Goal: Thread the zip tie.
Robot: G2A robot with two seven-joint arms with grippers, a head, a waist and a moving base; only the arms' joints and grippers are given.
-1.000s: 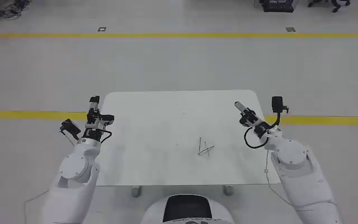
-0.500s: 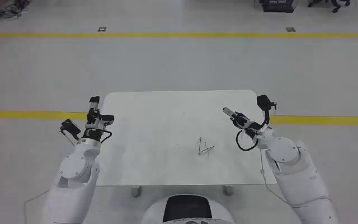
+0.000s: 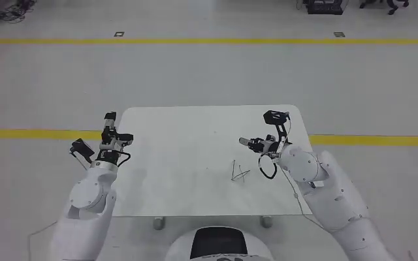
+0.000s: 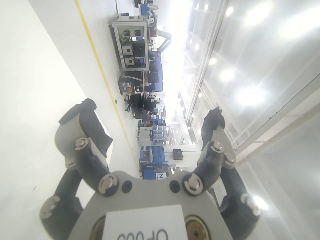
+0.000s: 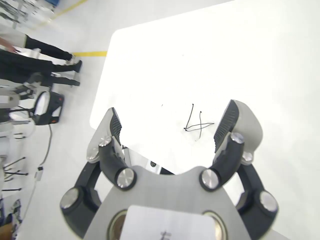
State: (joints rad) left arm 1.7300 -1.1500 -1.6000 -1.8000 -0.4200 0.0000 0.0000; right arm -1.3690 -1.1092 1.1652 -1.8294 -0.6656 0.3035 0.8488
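Inward from the table's right edge the right gripper [image 3: 245, 141] has been carried, its fingers spread wide apart. Near it, on the white table [image 3: 183, 130], the zip tie [image 3: 239, 173] is seen from above as a thin black scribble. Its crossed strands (one sharply kinked) are made out in the right wrist view. The left gripper [image 3: 109, 119], likewise spread, is held at the table's left edge.

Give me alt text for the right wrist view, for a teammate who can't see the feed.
The right gripper, open and empty, points down at a white table. Thin black zip ties lie crossed on the surface, seen between its fingers and nearer one of them, untouched.
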